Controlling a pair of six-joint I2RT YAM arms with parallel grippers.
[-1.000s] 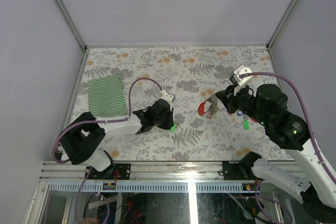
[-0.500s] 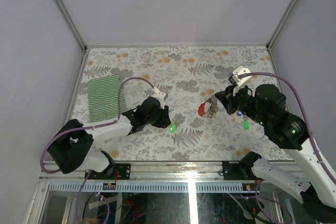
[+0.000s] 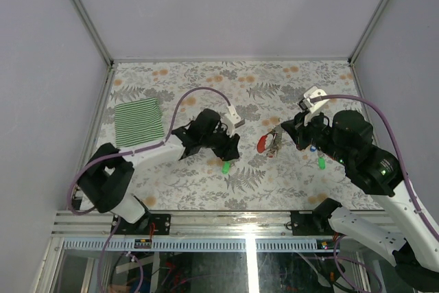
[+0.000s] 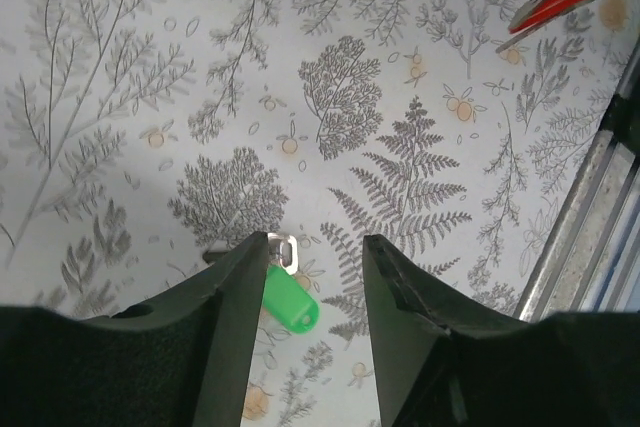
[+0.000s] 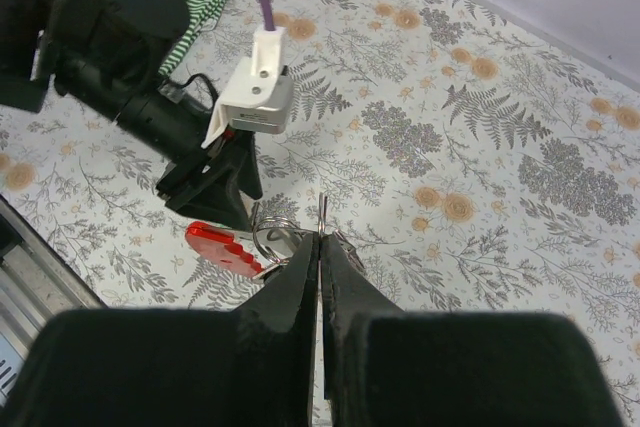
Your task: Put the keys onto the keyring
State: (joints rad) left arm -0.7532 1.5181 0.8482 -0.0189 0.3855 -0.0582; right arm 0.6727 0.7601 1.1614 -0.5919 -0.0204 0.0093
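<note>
One green key (image 4: 290,305) lies beside the parted left pincer (image 4: 315,247).

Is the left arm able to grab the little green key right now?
Probably yes. The left gripper hangs partly open near the green key, which lies on the table below, not between its fingers. Nothing covers it; the right gripper, shut on the keyring, sits well aside.

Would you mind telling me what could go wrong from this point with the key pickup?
The green key lies below the partly open left end effector, so closing too soon would grip only air. The right end effector pinches the keyring by a thin strip only; it could twist or slip.
</note>
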